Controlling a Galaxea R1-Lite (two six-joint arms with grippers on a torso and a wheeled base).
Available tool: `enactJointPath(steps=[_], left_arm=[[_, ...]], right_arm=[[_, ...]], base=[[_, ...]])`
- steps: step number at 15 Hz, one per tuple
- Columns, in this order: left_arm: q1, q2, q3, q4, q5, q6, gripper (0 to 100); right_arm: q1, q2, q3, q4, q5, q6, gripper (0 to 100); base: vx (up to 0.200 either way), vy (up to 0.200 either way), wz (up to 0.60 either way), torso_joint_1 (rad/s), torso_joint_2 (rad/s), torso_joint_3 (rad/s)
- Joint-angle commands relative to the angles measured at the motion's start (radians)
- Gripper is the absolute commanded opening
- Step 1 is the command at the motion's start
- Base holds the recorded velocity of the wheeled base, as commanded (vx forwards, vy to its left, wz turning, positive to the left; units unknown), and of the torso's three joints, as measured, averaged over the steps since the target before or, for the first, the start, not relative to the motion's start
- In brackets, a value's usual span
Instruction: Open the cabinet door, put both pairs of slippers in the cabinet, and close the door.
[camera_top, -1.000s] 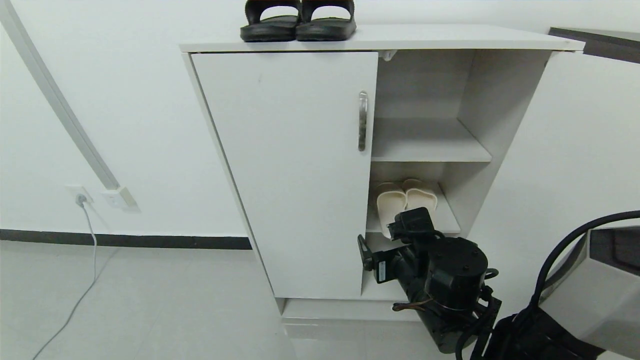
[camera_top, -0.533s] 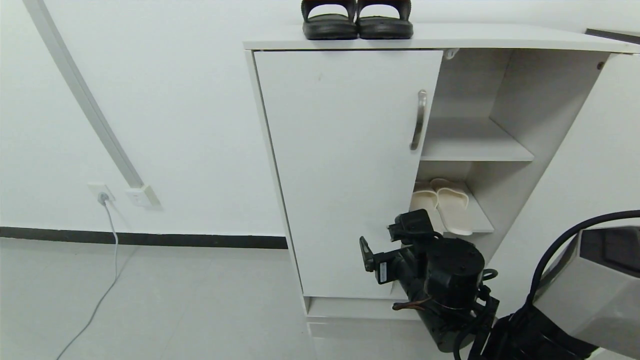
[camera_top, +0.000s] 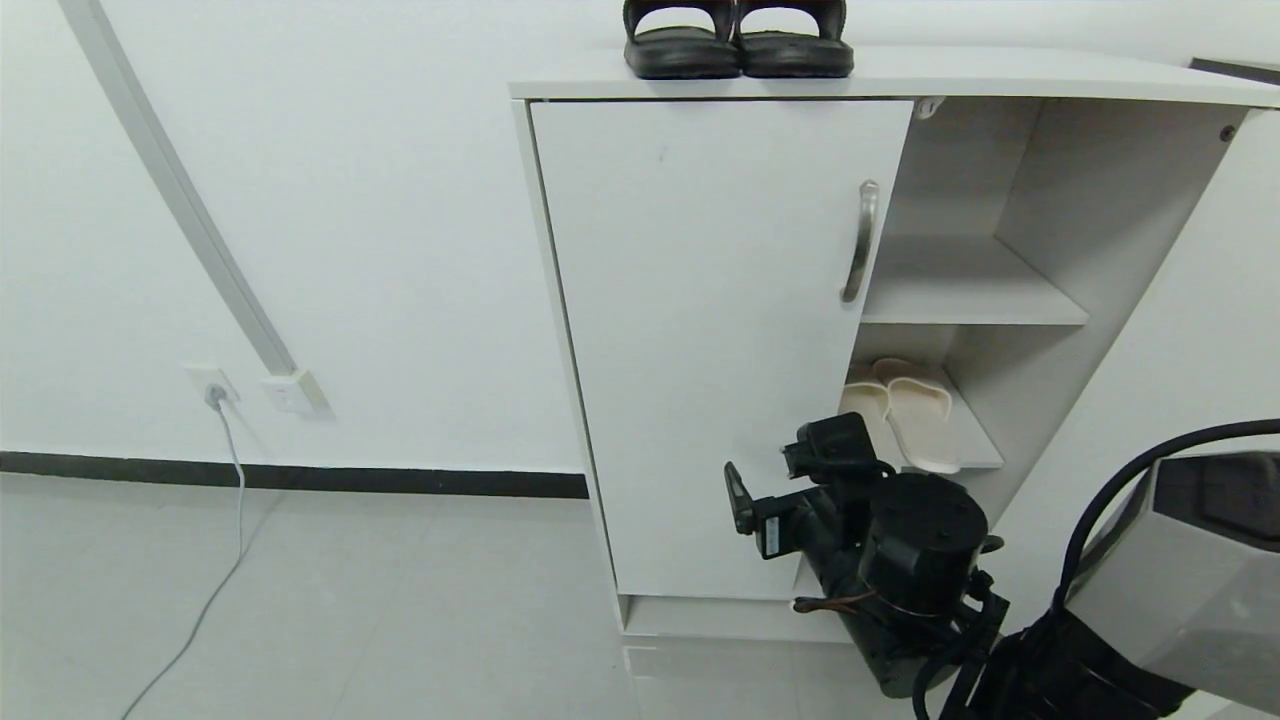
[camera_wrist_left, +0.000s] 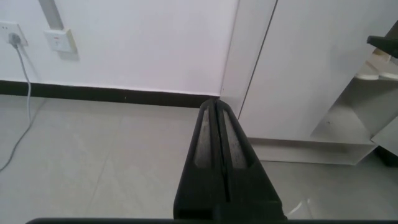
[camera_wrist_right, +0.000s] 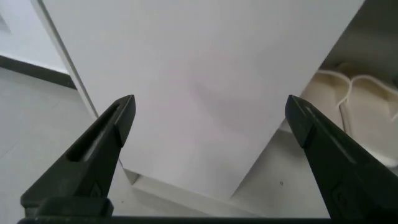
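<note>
While cream slippers sit shelved, black pair atop cabinet, left jaws closed, right jaws spread

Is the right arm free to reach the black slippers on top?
Likely yes: black slippers sit uncovered on the cabinet top, nothing blocks them; the open right gripper hangs low before the closed door.

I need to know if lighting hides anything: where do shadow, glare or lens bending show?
Head view: the open compartment lies in grey shade, yet the cream slippers are plainly visible; the handle carries a bright streak; the cabinet edges splay outward, lens bending. Left wrist view: pale sheen on the floor. Right wrist view: the closed door carries a faint, soft shadow.
</note>
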Motion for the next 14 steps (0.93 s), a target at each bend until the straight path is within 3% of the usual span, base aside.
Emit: enactJointPath(steps=[1, 14], left_arm=[[0.001, 0.000, -0.001, 0.000, 0.000, -0.001, 0], [0.001, 0.000, 0.001, 0.000, 0.000, -0.001, 0]], right_arm=[[-0.003, 0.002, 0.015, 0.004, 0.000, -0.007, 100], [-0.003, 0.022, 0.033, 0.007, 0.020, -0.019, 100]], base=[[0.000, 0.000, 0.00, 0.000, 0.00, 0.000], [0.000, 0.000, 0.00, 0.000, -0.01, -0.004]])
